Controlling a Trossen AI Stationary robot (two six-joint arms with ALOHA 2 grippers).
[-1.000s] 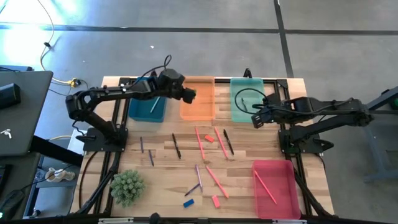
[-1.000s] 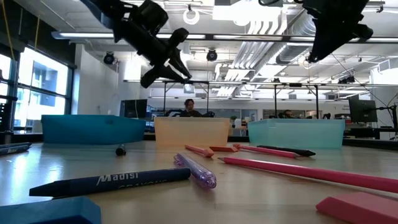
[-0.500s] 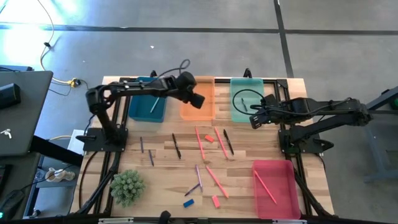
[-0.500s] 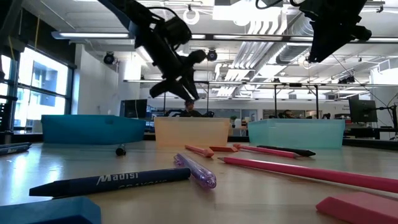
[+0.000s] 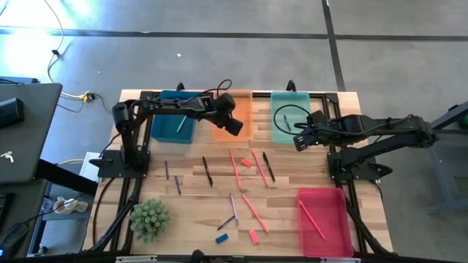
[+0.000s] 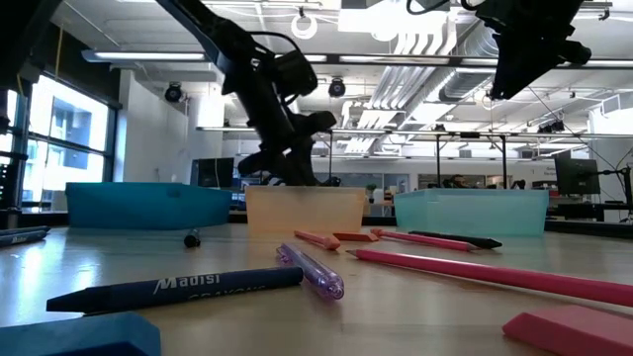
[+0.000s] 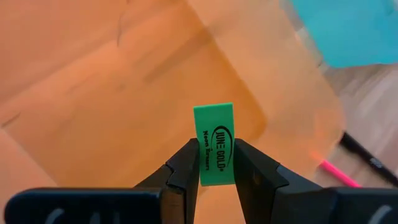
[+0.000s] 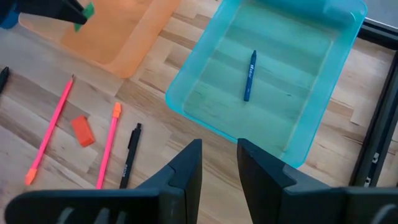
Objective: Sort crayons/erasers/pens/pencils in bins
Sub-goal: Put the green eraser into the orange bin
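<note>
The left gripper (image 7: pixel 216 163) is closed on a green eraser (image 7: pixel 215 144), pinching its lower half so the printed upper half stands up between the two fingers. In the high view this gripper (image 5: pixel 235 126) hangs over the orange bin (image 5: pixel 232 104), above the bin's front part, and the low view shows it just above the orange bin's rim.

The right gripper (image 5: pixel 297 140) hovers off the front edge of the teal bin (image 5: pixel 289 109), above the bare table (image 5: pixel 190 219). Its fingers (image 8: pixel 186 169) stand a little apart with nothing between them. A single blue crayon (image 8: pixel 250 75) lies inside the teal bin.

All four bins sit on the table: the blue bin (image 5: pixel 172 126), the orange one and the teal one in a row along the far edge, and the pink-red bin (image 5: pixel 322 223) at the near right corner with one pink stick (image 5: pixel 312 219) in it. The blue bin also holds a thin stick.

Between the bins, loose pieces lie scattered over the middle of the table: several pink pencils (image 5: pixel 235 169), a black pen (image 5: pixel 268 166), dark crayons (image 5: pixel 208 171), and a purple pen (image 5: pixel 233 207). A red eraser (image 5: pixel 246 162) lies among the pink pencils. Toward the near edge sit a blue eraser (image 5: pixel 221 237) and another pink-red eraser (image 5: pixel 253 236), near each other. A small green spiky plant (image 5: pixel 150 220) stands near the near left corner.
</note>
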